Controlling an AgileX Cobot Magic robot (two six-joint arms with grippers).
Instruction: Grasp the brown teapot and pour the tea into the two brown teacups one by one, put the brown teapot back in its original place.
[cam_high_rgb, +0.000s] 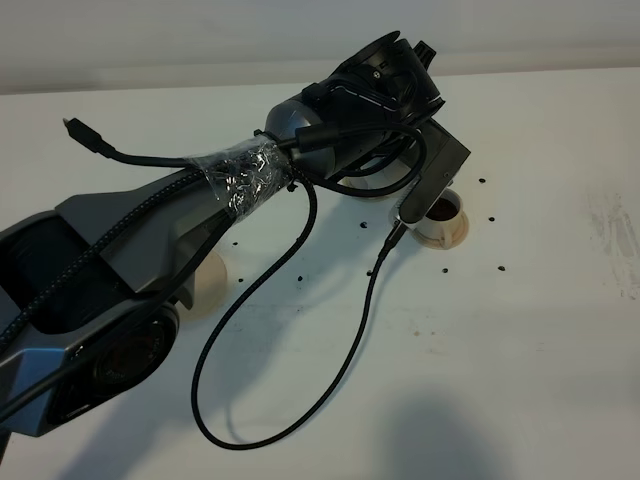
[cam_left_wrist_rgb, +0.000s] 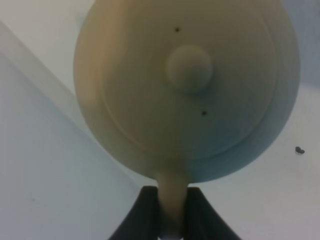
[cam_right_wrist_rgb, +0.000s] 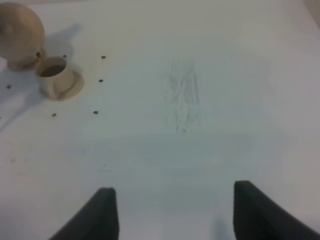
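Note:
My left gripper (cam_left_wrist_rgb: 172, 202) is shut on the loop handle of the brown teapot (cam_left_wrist_rgb: 189, 90), whose knobbed lid fills the left wrist view. In the right wrist view the teapot (cam_right_wrist_rgb: 19, 32) hangs tilted beside one brown teacup (cam_right_wrist_rgb: 55, 76), its spout at the cup's rim. From above, that teacup (cam_high_rgb: 441, 212) holds dark tea on its saucer, and my left arm hides the teapot. The second teacup is hidden. The flat tan disc coaster (cam_high_rgb: 211, 284) peeks out from under the arm. My right gripper (cam_right_wrist_rgb: 177, 215) is open and empty, well away from the cup.
Small dark specks (cam_high_rgb: 500, 267) lie scattered on the white table (cam_high_rgb: 520, 380) around the teacup. A black cable (cam_high_rgb: 290, 300) loops down from my left arm over the table. A faint scuffed patch (cam_right_wrist_rgb: 182, 95) marks the table ahead of the right gripper.

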